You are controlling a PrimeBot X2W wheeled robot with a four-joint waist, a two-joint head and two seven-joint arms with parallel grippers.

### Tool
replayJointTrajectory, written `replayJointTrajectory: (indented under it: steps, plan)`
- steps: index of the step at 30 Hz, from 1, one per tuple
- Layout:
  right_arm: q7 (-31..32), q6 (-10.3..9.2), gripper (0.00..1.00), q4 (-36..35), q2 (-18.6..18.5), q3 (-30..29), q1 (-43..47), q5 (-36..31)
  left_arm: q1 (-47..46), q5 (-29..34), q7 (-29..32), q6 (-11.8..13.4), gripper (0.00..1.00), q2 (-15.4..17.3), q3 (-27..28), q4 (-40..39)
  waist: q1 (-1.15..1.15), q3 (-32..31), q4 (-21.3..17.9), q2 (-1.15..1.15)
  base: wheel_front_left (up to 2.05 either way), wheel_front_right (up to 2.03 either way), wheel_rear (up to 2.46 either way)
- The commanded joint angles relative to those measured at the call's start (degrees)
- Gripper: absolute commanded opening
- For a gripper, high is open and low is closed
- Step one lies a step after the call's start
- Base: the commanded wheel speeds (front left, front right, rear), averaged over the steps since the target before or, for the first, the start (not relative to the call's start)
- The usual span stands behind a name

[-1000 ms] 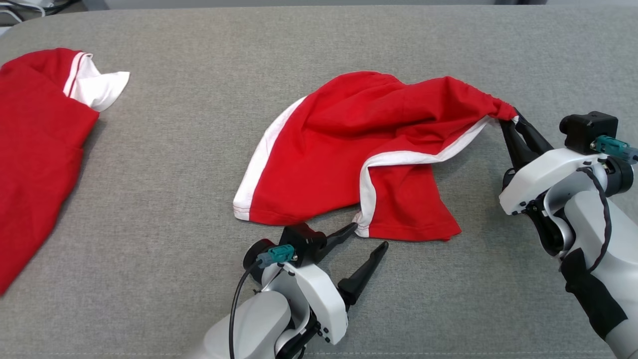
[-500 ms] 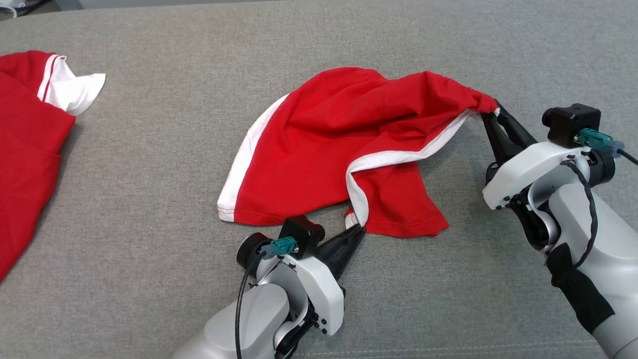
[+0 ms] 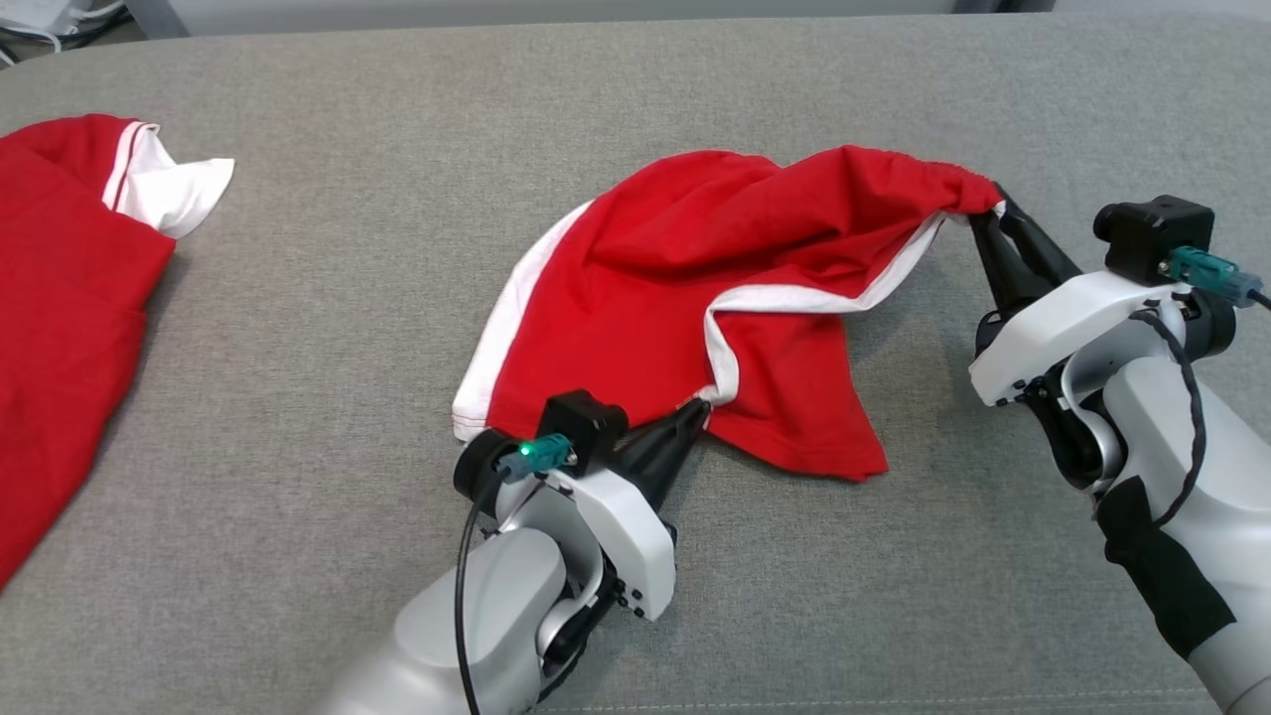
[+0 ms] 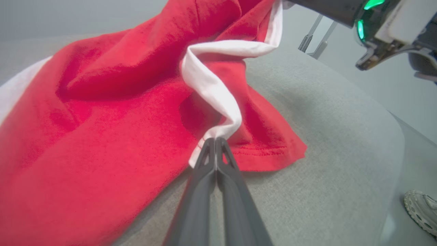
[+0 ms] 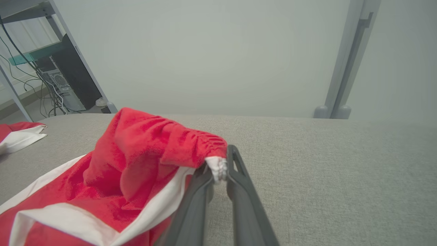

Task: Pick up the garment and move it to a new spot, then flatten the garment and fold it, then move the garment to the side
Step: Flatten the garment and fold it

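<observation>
Red garment (image 3: 685,288) lies at centre of counter (image 3: 348,328), its right end lifted: left tool (image 3: 698,409) pinched onto white hem corner, right tool (image 3: 996,216) clamped on bunched far corner; judged light, limp, non-slippery knit that sags between grips, best held at corners; no brand, label or writing legible.

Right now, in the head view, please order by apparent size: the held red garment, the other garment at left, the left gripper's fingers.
1. held garment
2. other garment, cut off by the picture's edge
3. left gripper's fingers
</observation>
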Motion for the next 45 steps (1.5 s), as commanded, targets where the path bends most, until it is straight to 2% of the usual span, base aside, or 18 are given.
replayJointTrajectory:
  steps: [1,5,8,14,16,19,23,30,38,45]
  plan:
    - [-0.61,0.41,0.00,-1.74,-0.40,0.02,0.46,0.02,-1.67,0.80,-0.75,-0.15,0.00,0.47,2.23,-0.99,0.00,-0.26,0.29,0.00,0.00,0.00,0.00]
    - [-0.61,0.41,0.00,-3.31,-1.23,-1.83,0.98,0.83,-4.42,3.81,-0.75,-0.93,0.00,2.75,6.15,-1.12,0.00,-1.48,1.81,0.00,0.00,0.00,0.00]
    - [-0.61,0.41,0.00,-4.75,-1.53,-3.15,1.15,3.16,-8.32,6.13,-0.75,-1.45,0.00,7.16,7.75,-0.11,0.00,-2.53,3.09,0.00,0.00,0.00,0.00]
    - [-0.13,0.41,0.00,-7.23,-2.40,-3.50,-1.85,8.21,-21.14,11.51,0.26,-3.03,0.00,18.93,8.36,3.72,0.00,-4.37,3.38,0.00,0.00,0.00,0.00]
    - [0.32,0.41,0.00,-7.71,-2.86,-2.83,-3.48,8.76,-25.00,12.69,0.52,-3.76,0.00,21.36,8.12,4.44,0.00,-4.83,3.12,0.00,0.00,0.00,0.00]
    - [0.51,0.41,0.00,-8.70,-3.15,-2.45,-5.34,10.11,-29.12,12.89,0.29,-4.32,0.00,22.83,8.71,4.55,0.00,-5.38,2.88,0.00,0.00,0.00,0.00]
    - [3.73,0.41,0.00,-10.53,-3.42,-0.86,-4.11,13.63,-28.54,10.69,-0.36,-4.63,0.00,22.63,10.68,3.30,0.00,-5.72,2.89,0.00,0.00,0.00,0.00]
    - [10.10,0.41,0.00,-9.56,-6.02,2.97,2.10,15.89,-17.42,5.78,-0.71,-4.93,0.00,21.11,13.66,0.19,0.00,-4.81,3.35,0.00,0.00,0.00,0.00]
    - [11.22,0.41,0.00,-4.16,-9.48,0.99,8.72,16.62,-4.71,5.01,-0.74,-5.08,0.00,13.68,16.89,-6.08,0.00,-4.44,4.06,0.00,0.00,0.00,0.00]
    - [9.10,0.41,0.00,-0.82,-11.14,-2.89,13.84,17.22,-2.44,7.67,-0.75,-5.27,0.00,8.10,16.54,-7.58,0.00,-4.06,2.54,0.00,0.00,0.00,0.00]
